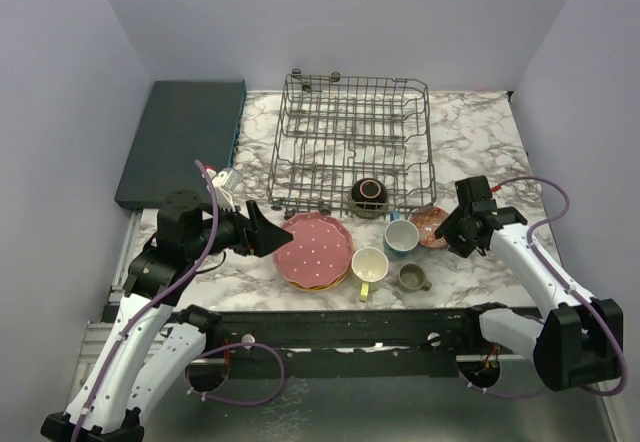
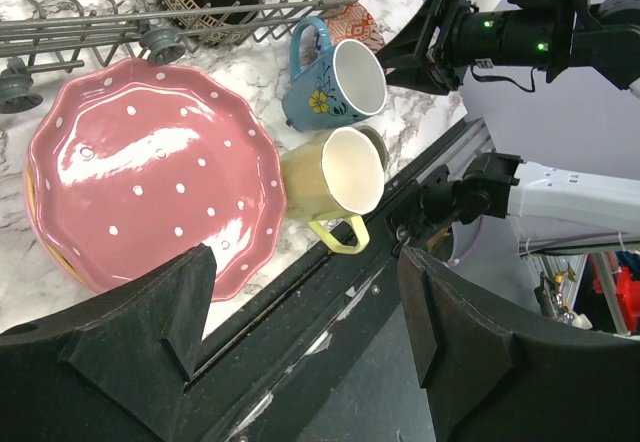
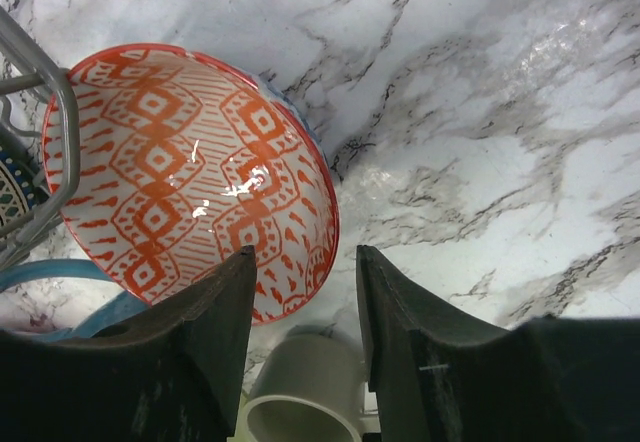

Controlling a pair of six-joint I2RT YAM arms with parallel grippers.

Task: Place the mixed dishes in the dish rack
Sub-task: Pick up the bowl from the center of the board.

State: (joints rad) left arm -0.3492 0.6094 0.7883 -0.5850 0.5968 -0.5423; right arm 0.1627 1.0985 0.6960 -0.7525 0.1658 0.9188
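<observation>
Red-and-white patterning fills much of the left half of the right wrist view. The small red bowl (image 3: 190,172) lies on the table (image 3: 480,112) just beside the near right corner of the dish rack (image 1: 350,142). The right gripper (image 3: 303,262) hangs over the bowl's near rim with its fingers spread apart and nothing between them. Whether a finger touches the bowl I cannot tell.

The step in hand looks like picking up this bowl. One dish, a dark brown bowl (image 1: 368,194), seems to sit inside the rack at its near edge. Everything else waits on the marble in front, so I judge the loading barely begun.

The left gripper (image 2: 308,272) is also wide open and empty, held high just beside the left edge of the pink plate (image 2: 150,172). That plate tops a small stack, and an orange rim shows beneath it. The yellow mug (image 2: 335,177) stands right beside the plate, the blue mug (image 2: 335,82) is just behind it, and the olive-grey mug (image 1: 411,278) sits nearer the front.

Next, I judge, the right gripper should drop so one finger goes inside the bowl wall and one outside. It should then close on the rim, lift clear of the blue mug and the rack wire, and carry the bowl over into the rack. The glazed rim looks thin and slick, so a shallow pinch could slip.
</observation>
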